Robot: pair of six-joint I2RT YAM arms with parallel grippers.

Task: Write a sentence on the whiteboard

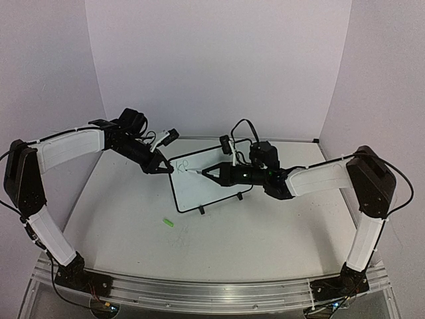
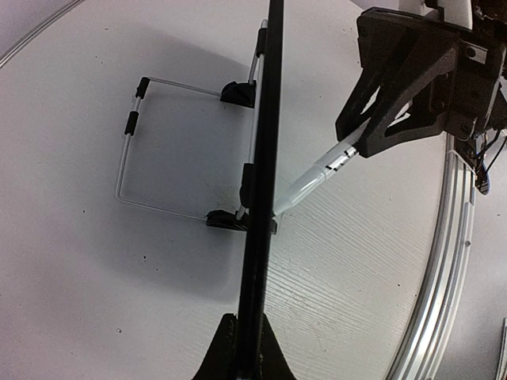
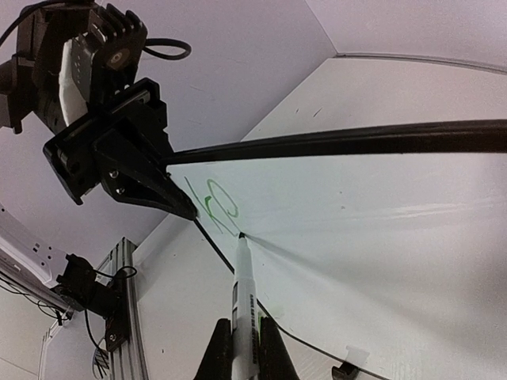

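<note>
1. My left jaws clamp the board (image 1: 207, 194) at its edge as it stands on the bench (image 1: 133, 226); my right jaws grip the marker (image 3: 242, 285), tip beside the first green letters (image 3: 212, 199).
2. Pressing too hard could tip the board or slip the marker.

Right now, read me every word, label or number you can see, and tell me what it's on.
"ke": green writing on the board, near one corner; the second letter is loosely formed.
Marker: dark print on the barrel, too small to read.
Nothing else carries legible text.
</note>
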